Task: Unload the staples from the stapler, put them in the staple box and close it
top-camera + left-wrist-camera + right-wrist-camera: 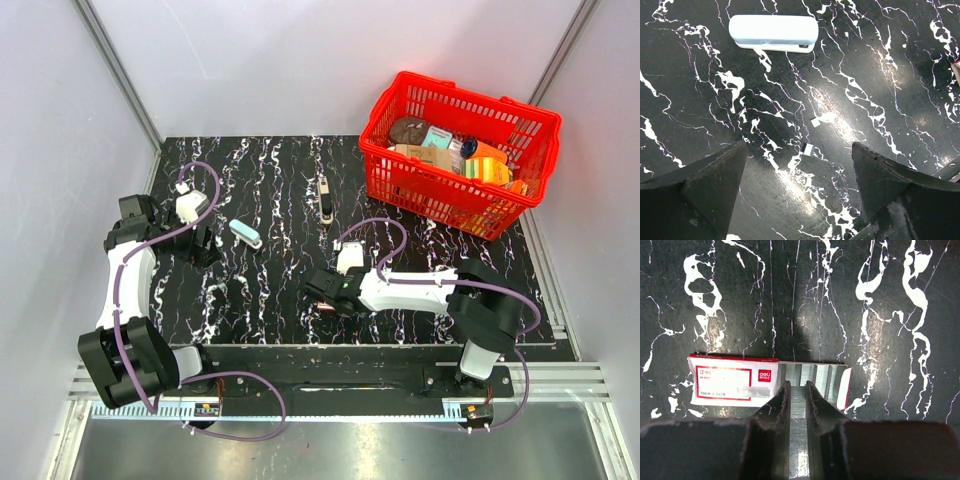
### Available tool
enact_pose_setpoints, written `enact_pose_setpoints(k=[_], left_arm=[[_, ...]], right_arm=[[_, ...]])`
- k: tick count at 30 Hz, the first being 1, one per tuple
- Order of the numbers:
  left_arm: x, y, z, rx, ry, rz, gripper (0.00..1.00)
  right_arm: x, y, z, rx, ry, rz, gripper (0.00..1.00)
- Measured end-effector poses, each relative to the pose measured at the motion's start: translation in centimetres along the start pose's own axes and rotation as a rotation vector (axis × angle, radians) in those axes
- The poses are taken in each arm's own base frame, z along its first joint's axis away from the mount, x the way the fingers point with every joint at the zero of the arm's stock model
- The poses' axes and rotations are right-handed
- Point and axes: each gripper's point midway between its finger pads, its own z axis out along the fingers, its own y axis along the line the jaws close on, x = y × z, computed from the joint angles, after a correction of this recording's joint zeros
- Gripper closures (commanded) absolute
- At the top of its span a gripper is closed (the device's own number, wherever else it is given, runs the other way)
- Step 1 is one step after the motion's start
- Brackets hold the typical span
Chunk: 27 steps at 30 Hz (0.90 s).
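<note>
The light-blue stapler [245,234] lies closed on the black marbled table, just right of my left gripper [205,243]. In the left wrist view the stapler [773,32] lies ahead of my left gripper [799,147], which is open and empty above the table. My right gripper [318,290] is near the table's middle front. In the right wrist view my right gripper [798,385] is shut on a strip of staples [799,410], held over the open end of a red-and-white staple box [730,380] with several staple strips inside.
A slim black-and-silver object [325,198] lies at the middle back. A red basket [405,105] full of items stands at the back right. Two small silver bits [808,148] lie on the table between my left fingers.
</note>
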Motion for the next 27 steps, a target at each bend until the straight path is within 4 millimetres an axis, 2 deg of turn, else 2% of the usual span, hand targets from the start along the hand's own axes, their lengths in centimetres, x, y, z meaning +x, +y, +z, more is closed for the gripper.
enact_pose_setpoints(k=[14, 27], left_arm=[[-0.25, -0.09, -0.31, -0.009, -0.010, 0.018, 0.04], [-0.26, -0.09, -0.32, -0.009, -0.010, 0.018, 0.03]], right_arm=[[0.33, -0.02, 0.41, 0.012, 0.006, -0.010, 0.97], [0.33, -0.02, 0.42, 0.012, 0.006, -0.010, 0.78]])
